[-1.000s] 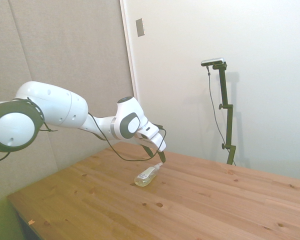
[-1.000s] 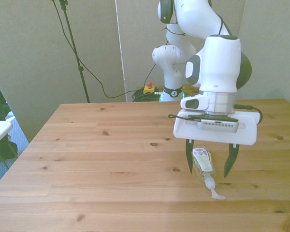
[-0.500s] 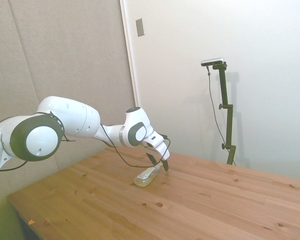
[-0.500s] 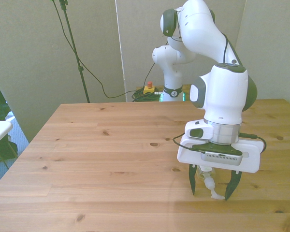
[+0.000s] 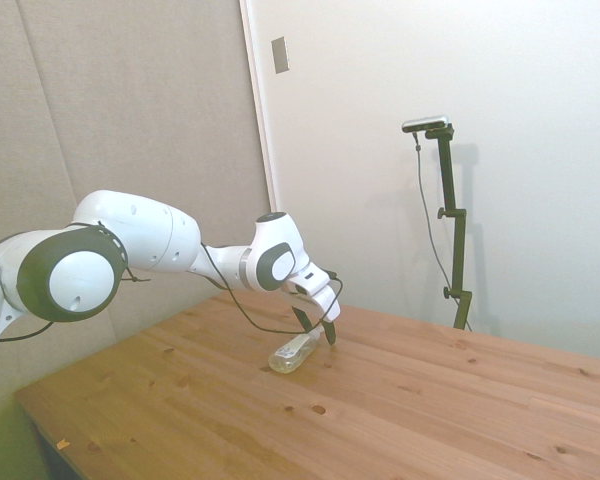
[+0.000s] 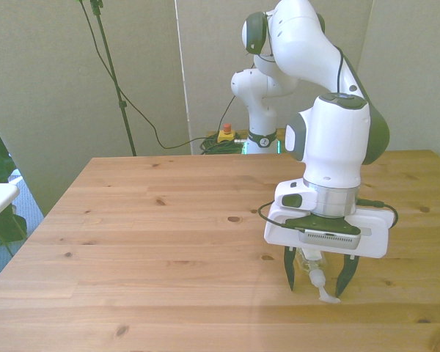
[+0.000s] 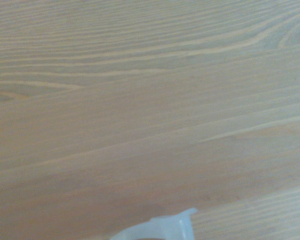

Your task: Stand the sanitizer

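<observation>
1 sanitizer [image 6: 312,268] is seen lying flat on the wooden worktop [image 6: 147,242], long axis running toward the front camera, its white pump end bracketed by the spread, empty fingers of the tool [image 6: 316,280] lowered over it.

You find no text, label, brand, number or sign that can be read in any of the three views. The sanitizer [image 6: 313,270] is mostly hidden under the claw [image 6: 315,276] in the front view, and in the side view it is too small for you to make out any print on it. The small round badge on the robot base [image 6: 253,142] is too small for you to read. The wrist view gives you only blurred wood grain of the worktop [image 7: 140,100] and the white pump tip, with no lettering.
</observation>
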{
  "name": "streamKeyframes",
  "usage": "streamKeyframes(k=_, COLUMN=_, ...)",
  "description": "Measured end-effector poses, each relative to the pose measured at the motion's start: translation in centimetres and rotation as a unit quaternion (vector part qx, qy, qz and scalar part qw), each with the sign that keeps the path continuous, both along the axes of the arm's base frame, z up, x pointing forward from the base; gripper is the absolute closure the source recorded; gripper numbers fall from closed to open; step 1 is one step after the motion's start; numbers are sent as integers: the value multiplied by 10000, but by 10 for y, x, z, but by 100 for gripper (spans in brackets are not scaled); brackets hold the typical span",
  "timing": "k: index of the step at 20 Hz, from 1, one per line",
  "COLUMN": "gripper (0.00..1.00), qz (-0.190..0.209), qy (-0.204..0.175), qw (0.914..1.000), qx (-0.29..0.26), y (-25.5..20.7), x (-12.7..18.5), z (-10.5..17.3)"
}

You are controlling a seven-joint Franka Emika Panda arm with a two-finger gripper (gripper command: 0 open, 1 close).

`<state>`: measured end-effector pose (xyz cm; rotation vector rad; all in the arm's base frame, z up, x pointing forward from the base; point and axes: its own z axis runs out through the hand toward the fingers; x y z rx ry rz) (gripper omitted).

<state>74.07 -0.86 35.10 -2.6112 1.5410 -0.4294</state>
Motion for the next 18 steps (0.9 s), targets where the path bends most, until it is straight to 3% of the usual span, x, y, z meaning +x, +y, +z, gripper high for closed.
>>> streamKeyframes(k=11, gripper=100, qz=-169, qy=73, qw=9998, qx=36, y=-19, x=-1, z=1)
streamKeyframes(k=18, gripper=100, qz=-803, qy=-194, qw=9964, qx=187, y=-22, x=5, z=7)
